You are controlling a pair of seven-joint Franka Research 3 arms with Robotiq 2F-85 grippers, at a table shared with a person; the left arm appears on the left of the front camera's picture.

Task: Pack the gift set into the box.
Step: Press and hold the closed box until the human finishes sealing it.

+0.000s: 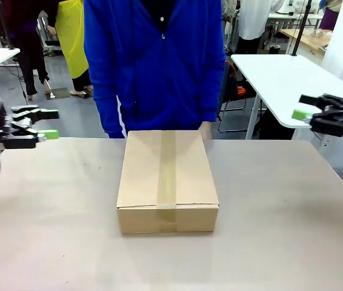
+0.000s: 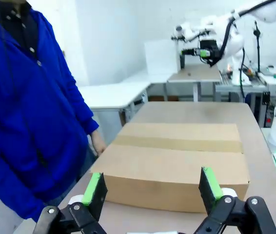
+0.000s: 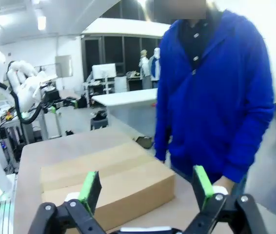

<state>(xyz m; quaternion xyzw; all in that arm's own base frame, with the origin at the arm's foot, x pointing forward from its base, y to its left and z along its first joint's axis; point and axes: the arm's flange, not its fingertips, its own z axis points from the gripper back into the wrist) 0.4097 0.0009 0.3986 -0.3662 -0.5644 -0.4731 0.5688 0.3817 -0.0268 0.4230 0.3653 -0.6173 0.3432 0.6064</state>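
Observation:
The box [image 1: 167,180] lies in the middle of the table with its flaps shut and a strip of tape along the top seam. It also lies ahead of the fingers in the left wrist view as the box [image 2: 177,163] and in the right wrist view as the box [image 3: 106,183]. The gift set is hidden. My left gripper [image 1: 44,123] hovers open at the table's left edge, well clear of the box. My right gripper [image 1: 308,108] hangs open at the far right, above the table's edge. A person in a blue jacket [image 1: 156,60] stands behind the box, a hand [image 1: 205,129] at its far right corner.
The tan table [image 1: 50,230] has bare room on all sides of the box. White tables [image 1: 280,79] and other people stand in the background.

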